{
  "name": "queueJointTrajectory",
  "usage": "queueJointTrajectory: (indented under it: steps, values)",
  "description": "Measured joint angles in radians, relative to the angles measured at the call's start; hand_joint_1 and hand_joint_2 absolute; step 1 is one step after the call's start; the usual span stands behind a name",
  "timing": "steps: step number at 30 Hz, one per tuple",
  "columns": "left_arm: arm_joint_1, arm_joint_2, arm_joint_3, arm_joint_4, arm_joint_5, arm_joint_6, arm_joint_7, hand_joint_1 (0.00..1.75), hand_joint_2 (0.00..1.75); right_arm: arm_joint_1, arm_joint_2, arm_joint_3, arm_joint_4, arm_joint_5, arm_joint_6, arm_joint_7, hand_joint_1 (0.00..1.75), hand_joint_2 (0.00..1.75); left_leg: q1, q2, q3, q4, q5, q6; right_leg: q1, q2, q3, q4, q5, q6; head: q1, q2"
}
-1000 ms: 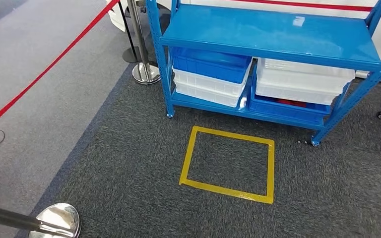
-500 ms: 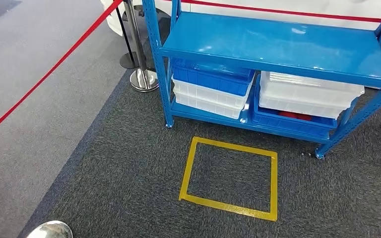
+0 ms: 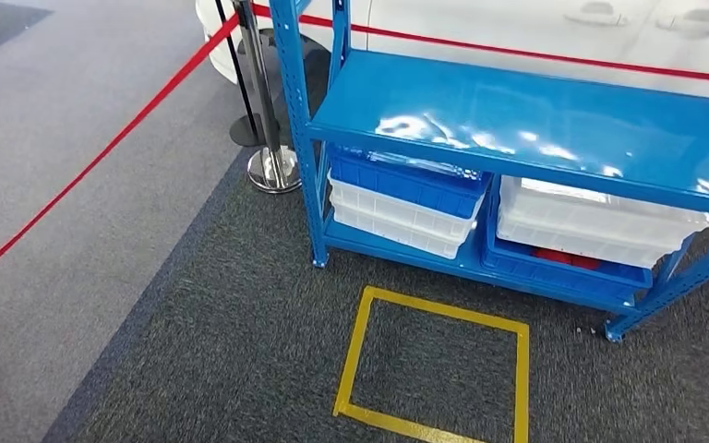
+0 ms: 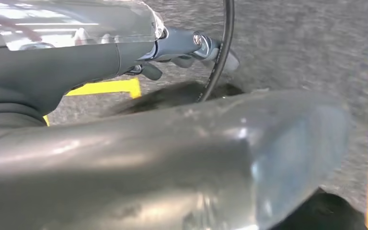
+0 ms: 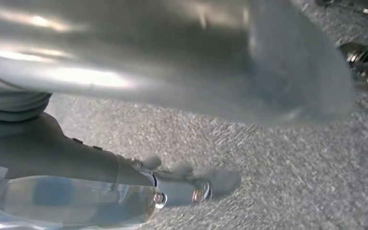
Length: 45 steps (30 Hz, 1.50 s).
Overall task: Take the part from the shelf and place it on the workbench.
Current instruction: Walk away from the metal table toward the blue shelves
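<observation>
Ahead on the dark carpet stood the blue shelf (image 3: 535, 120), its glossy upper deck bare of any visible part. On its bottom deck sat stacked blue and white bins (image 3: 406, 198) on the left and a white bin over a blue one holding something red (image 3: 563, 258) on the right. Before it lay a yellow taped square (image 3: 438, 369). Both wrist views looked down at carpet; the left hand (image 4: 191, 48) and right hand (image 5: 187, 184) each held nothing, fingers loosely extended.
</observation>
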Motion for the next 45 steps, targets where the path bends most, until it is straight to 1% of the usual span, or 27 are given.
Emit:
queueJointTrajectory:
  steps: [2, 4, 6, 8, 9, 10, 12, 13, 14, 17, 19, 20, 22, 24, 25, 26, 28, 29, 30, 32, 34, 36, 38, 39, 40, 42, 45]
  values:
    - [-0.006, 0.002, -0.006, -0.003, -0.003, -0.001, -0.001, 0.00, 0.00, -0.003, -0.002, 0.002, 0.000, 0.000, 0.000, 0.000, 0.00, 0.00, 0.004, 0.002, -0.035, 0.095, 0.035, -0.009, -0.001, 0.003, 0.027, -0.007, -0.022, -0.016, -0.002, 0.000]
    - [-0.007, 0.004, -0.007, -0.004, -0.007, -0.002, 0.000, 0.00, 0.00, -0.005, -0.003, 0.004, 0.000, 0.000, -0.001, 0.000, 0.00, 0.00, 0.008, 0.007, -0.128, 0.243, 0.051, -0.018, -0.005, 0.003, 0.062, -0.019, -0.045, -0.026, -0.008, 0.000]
    - [-0.005, 0.005, -0.007, -0.004, -0.009, -0.004, 0.001, 0.00, 0.00, -0.005, -0.004, 0.005, 0.001, 0.000, -0.001, 0.000, 0.00, 0.00, 0.011, 0.010, -0.228, 0.337, -0.022, -0.026, -0.007, 0.005, 0.101, -0.029, -0.072, -0.027, -0.012, 0.000]
    - [-0.003, 0.005, -0.006, -0.004, -0.009, -0.005, 0.002, 0.00, 0.00, -0.003, -0.005, 0.005, 0.002, 0.000, -0.001, 0.000, 0.00, 0.00, 0.012, 0.012, -0.297, 0.336, -0.127, -0.027, -0.010, 0.009, 0.147, -0.038, -0.104, -0.024, -0.014, 0.000]
    - [-0.001, 0.005, -0.006, -0.004, -0.009, -0.006, 0.002, 0.00, 0.00, -0.003, -0.005, 0.006, 0.003, 0.000, -0.001, 0.000, 0.00, 0.00, 0.012, 0.012, -0.319, 0.308, -0.146, -0.026, -0.011, 0.010, 0.170, -0.041, -0.120, -0.022, -0.014, 0.000]
    - [0.001, 0.005, -0.006, -0.004, -0.009, -0.006, 0.002, 0.00, 0.00, -0.002, -0.005, 0.006, 0.004, 0.000, -0.001, 0.000, 0.00, 0.00, 0.011, 0.013, -0.336, 0.265, -0.119, -0.024, -0.012, 0.011, 0.193, -0.044, -0.137, -0.020, -0.014, 0.000]
    - [0.008, 0.005, -0.005, -0.003, -0.009, -0.006, 0.002, 0.00, 0.00, -0.001, -0.005, 0.008, 0.007, 0.000, -0.001, 0.000, 0.00, 0.00, 0.008, 0.018, -0.362, 0.161, 0.060, -0.014, -0.011, 0.014, 0.229, -0.047, -0.171, -0.012, -0.018, 0.000]
    - [0.009, 0.005, -0.005, -0.003, -0.009, -0.006, 0.002, 0.00, 0.00, -0.001, -0.005, 0.009, 0.008, 0.000, -0.001, 0.000, 0.00, 0.00, 0.005, 0.021, -0.366, 0.127, 0.142, -0.008, -0.010, 0.015, 0.244, -0.053, -0.187, -0.005, -0.018, 0.000]
    - [0.009, 0.004, -0.005, -0.003, -0.009, -0.006, 0.003, 0.00, 0.00, -0.002, -0.005, 0.009, 0.008, 0.000, -0.001, 0.000, 0.00, 0.00, 0.003, 0.020, -0.364, 0.105, 0.193, -0.002, -0.008, 0.017, 0.259, -0.057, -0.194, 0.003, -0.019, 0.000]
    - [0.003, 0.002, -0.006, -0.003, -0.010, -0.006, 0.003, 0.00, 0.00, -0.007, -0.007, 0.011, 0.009, 0.000, -0.001, 0.000, 0.00, 0.00, 0.004, 0.012, -0.317, 0.081, 0.181, 0.018, -0.006, 0.016, 0.255, 0.006, -0.145, 0.025, -0.017, 0.000]
    - [0.001, 0.001, -0.006, -0.004, -0.010, -0.007, 0.002, 0.00, 0.00, -0.010, -0.007, 0.011, 0.009, 0.000, -0.001, 0.000, 0.00, 0.00, 0.004, 0.011, -0.271, 0.063, 0.162, 0.030, -0.007, 0.013, 0.175, 0.139, -0.111, 0.028, -0.015, 0.000]
    - [0.002, 0.001, -0.005, -0.004, -0.010, -0.008, 0.002, 0.00, 0.00, -0.011, -0.007, 0.012, 0.010, 0.000, -0.001, 0.000, 0.00, 0.00, 0.002, 0.011, -0.249, 0.056, 0.148, 0.035, -0.007, 0.011, 0.127, 0.199, -0.127, 0.027, -0.013, 0.000]
    - [0.002, 0.000, -0.005, -0.003, -0.011, -0.010, 0.003, 0.00, 0.00, -0.009, -0.007, 0.013, 0.012, 0.000, -0.001, 0.000, 0.00, 0.00, -0.002, 0.008, -0.206, 0.049, 0.118, 0.042, -0.004, 0.009, 0.049, 0.245, -0.225, 0.024, -0.013, 0.000]
    - [0.003, 0.000, -0.004, -0.003, -0.013, -0.012, 0.003, 0.00, 0.00, -0.005, -0.007, 0.013, 0.014, 0.000, -0.001, 0.000, 0.00, 0.00, -0.006, 0.002, -0.165, 0.047, 0.085, 0.044, 0.001, 0.009, 0.005, 0.214, -0.312, 0.020, -0.012, 0.000]
    - [0.003, 0.000, -0.004, -0.003, -0.016, -0.014, 0.003, 0.00, 0.00, -0.003, -0.007, 0.013, 0.015, 0.000, -0.001, 0.000, 0.00, 0.00, -0.009, 0.000, -0.142, 0.046, 0.067, 0.043, 0.005, 0.009, -0.009, 0.175, -0.311, 0.017, -0.011, 0.000]
    - [0.003, 0.000, -0.004, -0.003, -0.019, -0.015, 0.003, 0.00, 0.00, -0.002, -0.007, 0.013, 0.015, 0.000, -0.001, 0.000, 0.00, 0.00, -0.010, -0.001, -0.121, 0.045, 0.050, 0.043, 0.008, 0.009, -0.013, 0.129, -0.257, 0.009, -0.011, 0.000]
    - [0.001, -0.001, -0.004, -0.001, -0.026, -0.017, 0.004, 0.00, 0.00, 0.001, -0.009, 0.013, 0.016, 0.000, 0.000, -0.002, 0.00, 0.00, -0.014, -0.005, -0.081, 0.046, 0.015, 0.039, 0.018, 0.011, -0.002, 0.048, -0.109, -0.006, -0.013, 0.000]
    - [-0.001, -0.001, -0.005, 0.000, -0.029, -0.017, 0.005, 0.00, 0.00, 0.001, -0.010, 0.014, 0.016, 0.000, 0.001, -0.006, 0.00, 0.00, -0.014, -0.007, -0.065, 0.045, 0.001, 0.034, 0.022, 0.012, 0.008, 0.030, -0.060, -0.011, -0.014, 0.000]
    - [-0.005, -0.001, -0.005, 0.001, -0.032, -0.017, 0.006, 0.00, 0.00, 0.001, -0.011, 0.014, 0.015, 0.000, 0.002, -0.011, 0.00, 0.00, -0.015, -0.009, -0.056, 0.056, -0.001, 0.028, 0.024, 0.014, 0.019, 0.022, -0.042, -0.013, -0.014, 0.000]
    - [-0.015, 0.002, -0.008, 0.000, -0.041, -0.016, 0.010, 0.00, 0.00, -0.005, -0.012, 0.017, 0.013, 0.000, 0.004, -0.024, 0.00, 0.00, -0.017, -0.009, -0.065, 0.106, 0.018, 0.016, 0.019, 0.015, 0.040, 0.016, -0.041, -0.018, -0.011, 0.000]
    - [-0.023, 0.006, -0.010, -0.001, -0.049, -0.015, 0.015, 0.00, 0.00, -0.010, -0.015, 0.021, 0.011, 0.000, 0.005, -0.035, 0.00, 0.00, -0.016, -0.003, -0.119, 0.201, 0.026, 0.006, 0.009, 0.015, 0.055, 0.003, -0.041, -0.027, -0.012, 0.000]
    - [-0.025, 0.008, -0.011, -0.001, -0.055, -0.013, 0.020, 0.00, 0.00, -0.009, -0.016, 0.024, 0.011, 0.000, 0.007, -0.041, 0.00, 0.00, -0.007, 0.004, -0.188, 0.290, -0.029, -0.005, 0.004, 0.015, 0.065, -0.008, -0.048, -0.030, -0.015, 0.000]
    - [-0.020, 0.009, -0.009, -0.001, -0.061, -0.012, 0.023, 0.00, 0.00, -0.002, -0.016, 0.024, 0.011, 0.000, 0.010, -0.044, 0.00, 0.00, 0.004, 0.008, -0.242, 0.330, -0.091, -0.018, 0.001, 0.014, 0.075, -0.012, -0.057, -0.027, -0.015, 0.000]
    - [-0.018, 0.009, -0.009, -0.001, -0.063, -0.012, 0.023, 0.00, 0.00, 0.001, -0.016, 0.024, 0.011, 0.000, 0.012, -0.045, 0.00, 0.00, 0.009, 0.010, -0.256, 0.319, -0.089, -0.024, -0.001, 0.014, 0.079, -0.012, -0.062, -0.025, -0.014, 0.000]
    - [-0.016, 0.008, -0.009, -0.001, -0.065, -0.012, 0.024, 0.00, 0.00, 0.004, -0.015, 0.024, 0.012, 0.000, 0.014, -0.045, 0.00, 0.00, 0.013, 0.011, -0.257, 0.282, -0.059, -0.028, -0.002, 0.014, 0.085, -0.012, -0.068, -0.022, -0.015, 0.000]
    - [-0.012, 0.008, -0.008, 0.000, -0.068, -0.012, 0.025, 0.00, 0.00, 0.010, -0.013, 0.024, 0.012, 0.000, 0.018, -0.043, 0.00, 0.00, 0.016, 0.013, -0.235, 0.163, 0.043, -0.031, -0.005, 0.014, 0.098, -0.012, -0.077, -0.015, -0.014, 0.000]
    - [-0.010, 0.008, -0.009, 0.003, -0.072, -0.011, 0.028, 0.00, 0.00, 0.012, -0.012, 0.024, 0.012, 0.000, 0.020, -0.039, 0.00, 0.00, 0.008, 0.017, -0.224, 0.091, 0.063, -0.016, -0.006, 0.015, 0.108, -0.014, -0.088, 0.004, -0.016, 0.000]
